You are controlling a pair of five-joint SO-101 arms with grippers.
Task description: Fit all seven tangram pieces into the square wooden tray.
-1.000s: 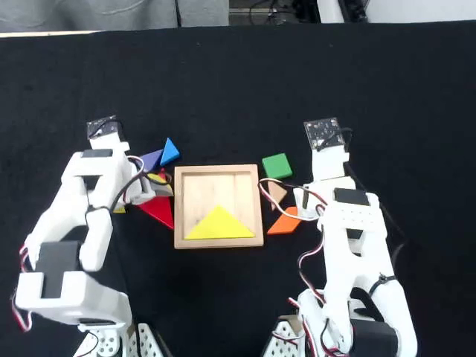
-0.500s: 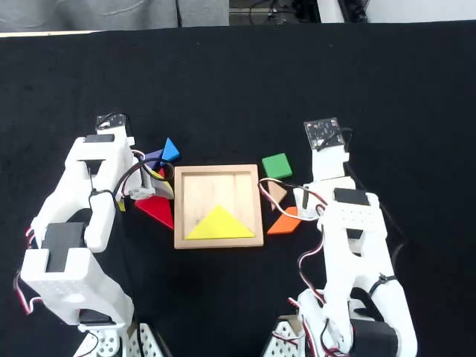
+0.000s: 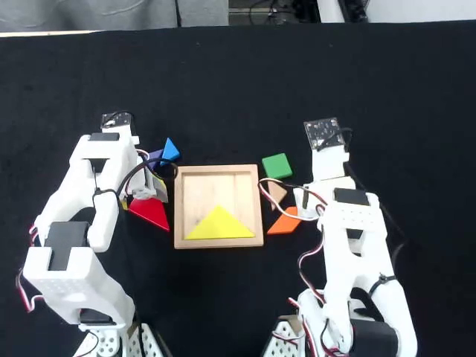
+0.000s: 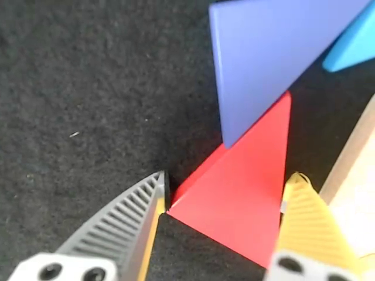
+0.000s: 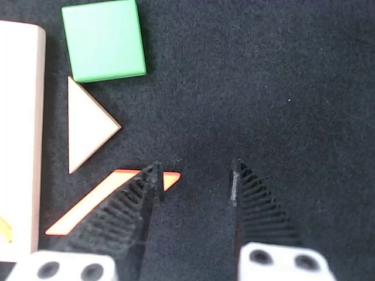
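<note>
Red triangle (image 4: 240, 205) pinched in my left jaws, just beside the wooden tray (image 3: 219, 169).
My left gripper (image 4: 228, 181) clamps the triangle's edges on the black cloth (image 3: 238, 89); the tray holds one yellow triangle (image 3: 218, 224). My right gripper (image 5: 196, 170) hangs with jaws parted over cloth beside the orange parallelogram (image 5: 76, 213), near the tan triangle (image 5: 88, 126) and green square (image 5: 104, 40).

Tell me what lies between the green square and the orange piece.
A small pale triangle lies between the green square and the orange piece, as the high view shows.
</note>
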